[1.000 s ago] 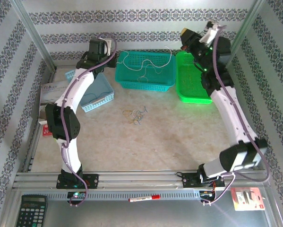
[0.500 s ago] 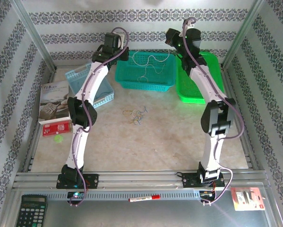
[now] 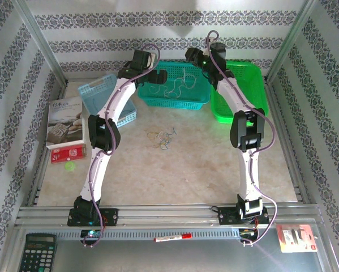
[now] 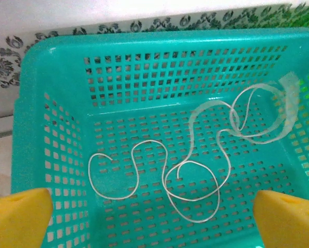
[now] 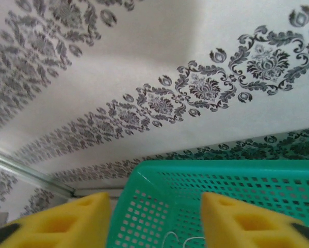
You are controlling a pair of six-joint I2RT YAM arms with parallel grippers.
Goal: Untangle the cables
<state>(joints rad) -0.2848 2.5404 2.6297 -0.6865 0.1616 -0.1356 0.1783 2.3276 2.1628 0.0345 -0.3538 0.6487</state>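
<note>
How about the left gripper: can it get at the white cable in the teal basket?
Likely yes: the left gripper hangs open above the basket, and the cable lies loose on its floor with nothing over it.

Lab robot cell, aluminium rail frame (image 3: 169, 214), patterned wall panels (image 3: 169, 20), marbled tabletop (image 3: 180, 170)

Bright, even light throughout; the wrist views look slightly soft.

Cables (image 4: 191, 123) inside the middle basket (image 4: 35, 129)
</note>
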